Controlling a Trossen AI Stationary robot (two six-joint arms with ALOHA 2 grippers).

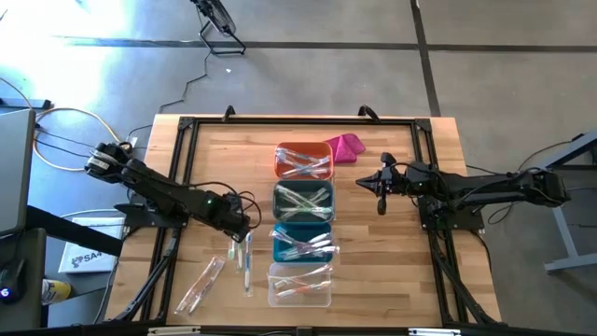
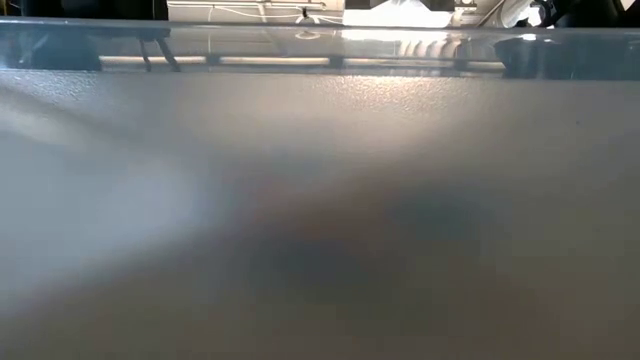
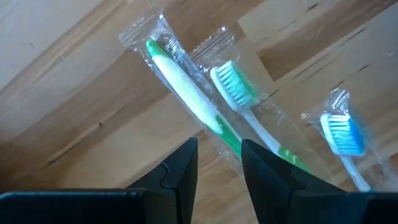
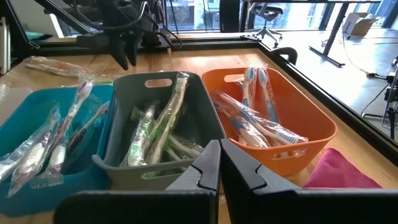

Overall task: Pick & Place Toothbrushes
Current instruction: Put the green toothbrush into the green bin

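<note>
— Looking down at the worktop [image 1: 215, 159], where is the left gripper [image 1: 244, 232]?

— Low over the wood, just left of the teal bin [image 1: 302, 243], at the upper end of the loose toothbrushes [image 1: 246, 263] lying there. Its wrist view shows the two fingers [image 3: 180, 171] parted by a narrow gap, with a green-and-white wrapped toothbrush [image 3: 186, 93] running into that gap. I cannot tell whether the fingers touch it.

— What lies beside that one?

— A second wrapped brush with a pale green head [image 3: 235, 87] just beside it, and a blue-headed one [image 3: 343, 134] a little farther off. Another pair in clear wrappers [image 1: 201, 284] lies apart, near the worktop's front left.

— And the right gripper [image 1: 381, 183]?

— Hovering right of the bins, between the orange and grey ones, fingers pressed together and holding nothing. A magenta cloth [image 1: 347, 147] sits near it, touching the orange bin's corner.

— The bins themselves?

— Four in a column: orange bin [image 1: 303, 160], grey bin [image 1: 303, 202], the teal one, then a clear bin [image 1: 299, 285]. Each holds wrapped toothbrushes; the right wrist view shows green ones in the grey bin [image 4: 158, 134] and blue-and-white ones in the orange.

— The low view?

— Blocked by a blurred grey surface.
</note>
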